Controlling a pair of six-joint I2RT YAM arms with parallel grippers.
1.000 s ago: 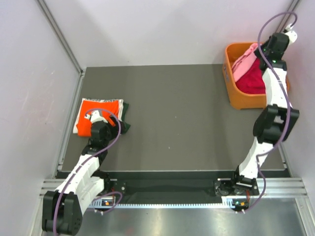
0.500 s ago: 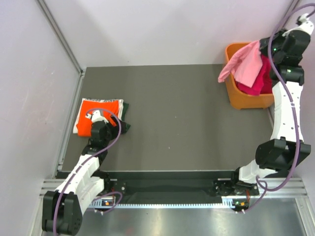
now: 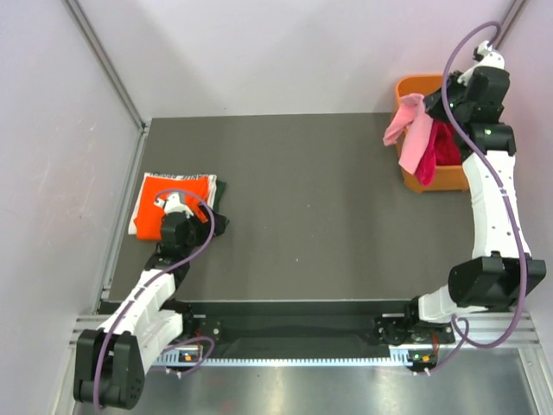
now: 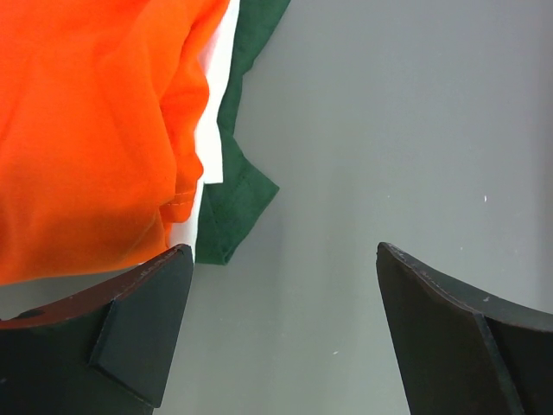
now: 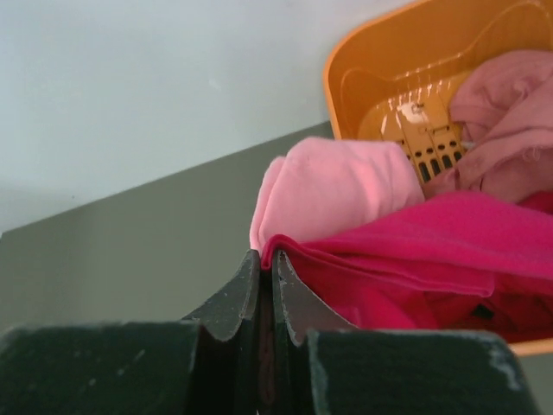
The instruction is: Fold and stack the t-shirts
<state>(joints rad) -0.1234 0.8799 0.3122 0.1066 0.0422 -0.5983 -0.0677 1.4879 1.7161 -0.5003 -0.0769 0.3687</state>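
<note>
Pinching a pink t-shirt [image 3: 406,126] by the basket [image 3: 446,180], right tool [image 5: 266,262] is closed, left tool [image 4: 283,252] spread wide.

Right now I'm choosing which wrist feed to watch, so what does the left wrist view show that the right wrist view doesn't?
Only left wrist: the orange t-shirt stacked over a white t-shirt and a dark green t-shirt, with the open left gripper. Only right wrist: the orange basket, a magenta t-shirt, and the right gripper shut on the light pink t-shirt. Both: the grey table.
</note>
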